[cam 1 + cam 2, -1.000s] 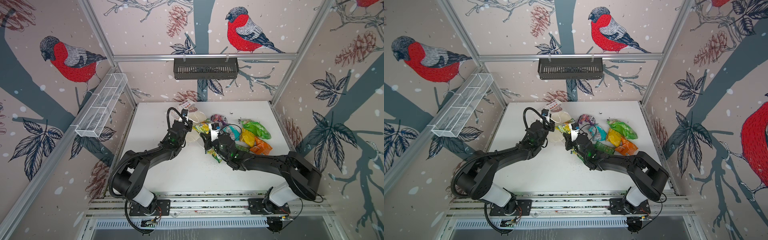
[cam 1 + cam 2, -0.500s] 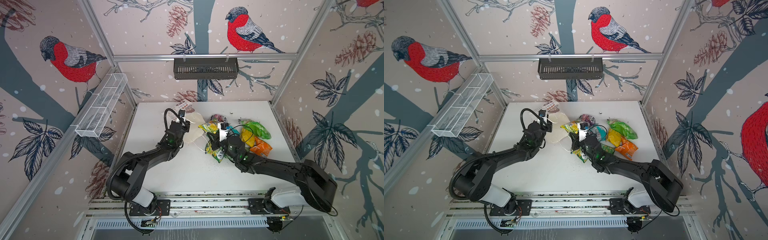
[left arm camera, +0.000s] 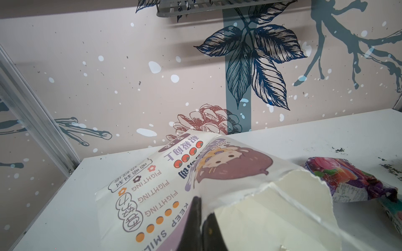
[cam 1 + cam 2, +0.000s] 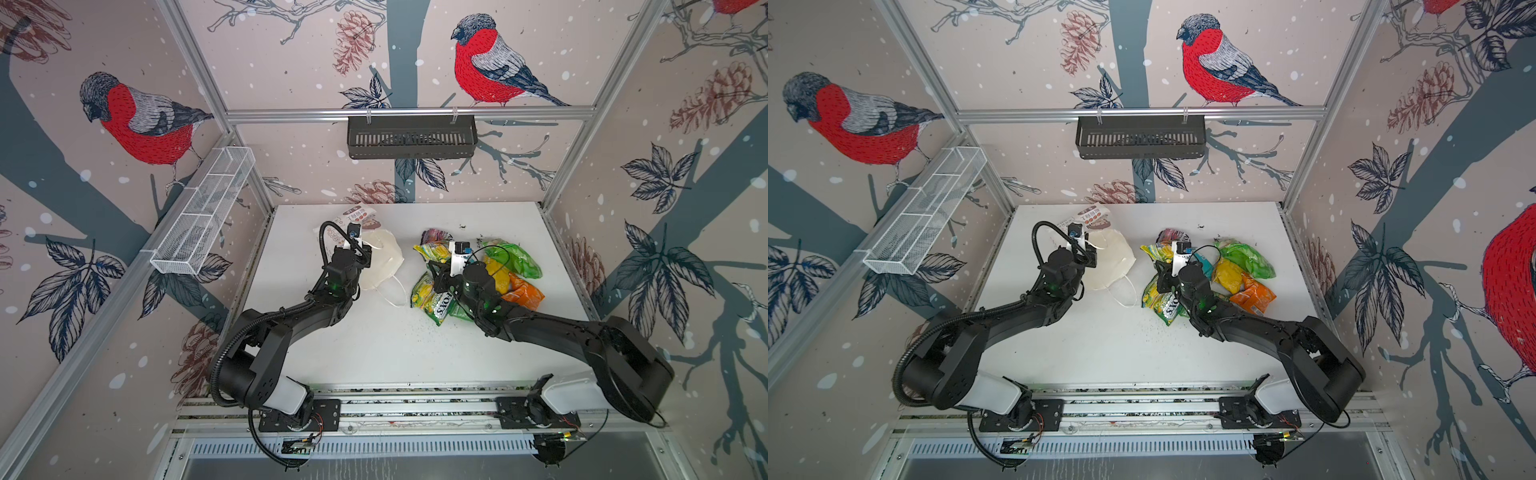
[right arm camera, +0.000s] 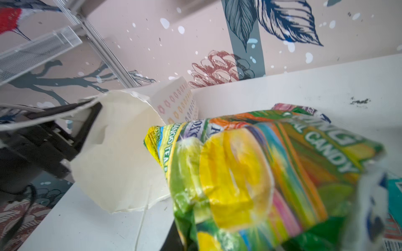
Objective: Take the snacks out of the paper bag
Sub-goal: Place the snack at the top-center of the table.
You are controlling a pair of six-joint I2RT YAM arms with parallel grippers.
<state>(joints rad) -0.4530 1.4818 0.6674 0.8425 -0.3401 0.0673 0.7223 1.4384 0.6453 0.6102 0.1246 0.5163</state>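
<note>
The left gripper (image 3: 201,209) pinches the rim of the white cartoon-girl paper bag (image 3: 152,184), its mouth facing the right gripper (image 4: 437,277) — that one, nearly closed, holds a crinkly green-yellow snack packet (image 5: 239,173) just outside, beside the other bright packets (image 4: 515,270).

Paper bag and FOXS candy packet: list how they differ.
The paper bag is matt white paper with a cartoon girl; the FOXS candy packet is glossy green-yellow plastic. The bag is clearly bigger than the packet. The bag lies on its side, mouth gaping; the packet is closed. Shared: each is pinched, the bag by the left hand, the packet by the right hand.
</note>
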